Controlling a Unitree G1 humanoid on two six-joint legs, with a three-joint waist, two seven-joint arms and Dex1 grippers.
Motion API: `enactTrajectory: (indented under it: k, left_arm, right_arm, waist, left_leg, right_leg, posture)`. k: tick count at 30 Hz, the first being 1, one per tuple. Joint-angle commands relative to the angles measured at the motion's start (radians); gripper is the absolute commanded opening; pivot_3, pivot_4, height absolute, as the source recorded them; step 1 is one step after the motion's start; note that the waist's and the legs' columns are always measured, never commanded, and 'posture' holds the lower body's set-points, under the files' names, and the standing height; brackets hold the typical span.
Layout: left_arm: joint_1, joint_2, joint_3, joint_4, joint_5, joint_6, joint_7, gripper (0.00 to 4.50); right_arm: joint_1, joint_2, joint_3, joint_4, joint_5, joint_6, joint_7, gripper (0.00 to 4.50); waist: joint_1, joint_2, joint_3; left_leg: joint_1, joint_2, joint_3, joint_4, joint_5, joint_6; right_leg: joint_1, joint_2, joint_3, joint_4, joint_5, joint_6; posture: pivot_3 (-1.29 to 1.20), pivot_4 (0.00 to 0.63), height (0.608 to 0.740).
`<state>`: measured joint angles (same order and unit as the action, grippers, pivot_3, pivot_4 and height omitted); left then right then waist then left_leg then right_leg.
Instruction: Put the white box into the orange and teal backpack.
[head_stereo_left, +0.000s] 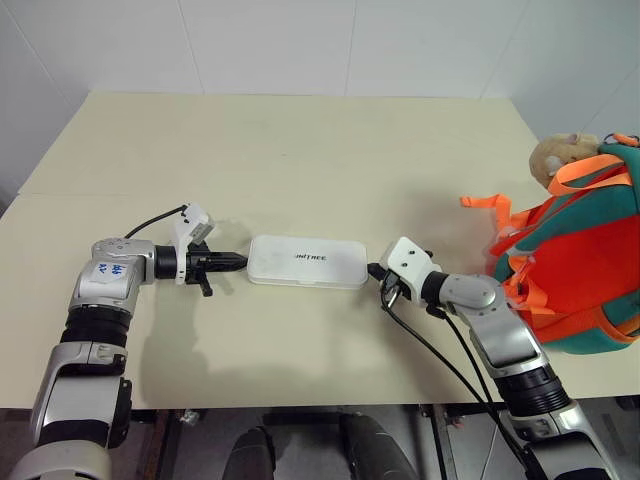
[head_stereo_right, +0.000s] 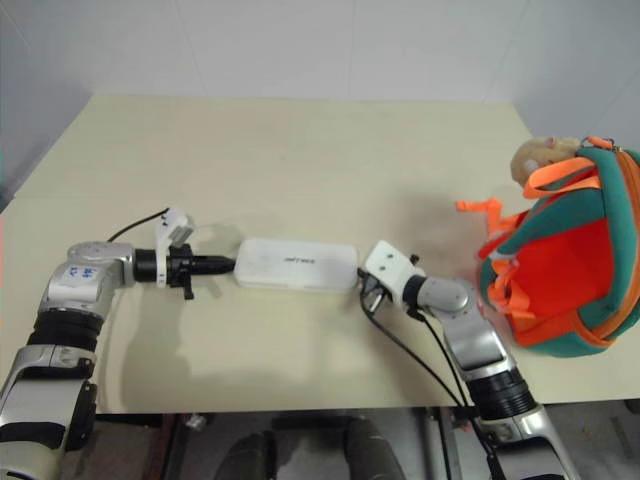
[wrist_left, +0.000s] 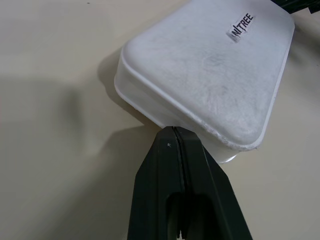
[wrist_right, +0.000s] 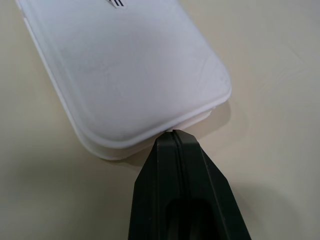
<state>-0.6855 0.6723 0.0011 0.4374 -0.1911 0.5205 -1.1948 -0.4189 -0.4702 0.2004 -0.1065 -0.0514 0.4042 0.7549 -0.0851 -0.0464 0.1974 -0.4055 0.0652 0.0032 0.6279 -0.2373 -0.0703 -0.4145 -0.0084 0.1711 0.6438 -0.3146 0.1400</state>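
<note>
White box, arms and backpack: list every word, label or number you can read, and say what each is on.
"NITREE", dark letters mid-lid on the white box; any letter before the N cannot be made out.
Blue handwriting on a white label on the left arm: too small to read.
No text can be seen on the backpack.

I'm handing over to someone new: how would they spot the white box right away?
On the beige table, look near the front edge, between the left gripper and right gripper. The white box lies flat there, a rounded case with small dark lettering, well apart from the orange and teal backpack.
</note>
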Motion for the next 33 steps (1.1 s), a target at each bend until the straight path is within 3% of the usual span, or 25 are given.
enactTrajectory:
  k: [1, 8, 16, 33]
  left_arm:
    - [0.043, -0.022, -0.037, -0.186, -0.073, 0.077, -0.041, 0.02]
    - [0.16, 0.03, -0.033, -0.379, -0.097, 0.209, -0.029, 0.02]
    - [0.184, 0.032, -0.014, -0.374, -0.091, 0.192, 0.0, 0.02]
    - [0.283, 0.157, 0.072, -0.484, -0.167, 0.307, 0.053, 0.02]
  right_arm:
    - [0.002, 0.015, 0.067, -0.126, 0.045, 0.011, 0.062, 0.0]
    - [0.033, -0.044, 0.057, -0.231, 0.062, 0.095, 0.11, 0.0]
    - [0.048, -0.093, 0.053, -0.275, 0.069, 0.157, 0.145, 0.0]
    - [0.079, -0.231, -0.113, -0.141, 0.037, 0.038, 0.065, 0.0]
  waist:
    - [-0.001, 0.0, 0.0]
    - [0.001, 0.0, 0.0]
    - [0.001, 0.0, 0.0]
    - [0.0, 0.0, 0.0]
  left_leg:
    - [0.0, 0.0, 0.0, 0.0, 0.0, 0.0]
    - [0.0, 0.0, 0.0, 0.0, 0.0, 0.0]
    - [0.0, 0.0, 0.0, 0.0, 0.0, 0.0]
    - [0.0, 0.0, 0.0, 0.0, -0.001, 0.0]
  right_leg:
    - [0.0, 0.0, 0.0, 0.0, 0.0, 0.0]
    - [0.0, 0.0, 0.0, -0.001, -0.001, -0.001]
    - [0.0, 0.0, 0.0, -0.001, -0.001, -0.002]
    - [0.0, -0.001, 0.0, -0.003, -0.001, -0.002]
  posture:
    - [0.0, 0.15, 0.74]
    - [0.0, 0.15, 0.74]
    - [0.0, 0.15, 0.74]
    - [0.0, 0.15, 0.74]
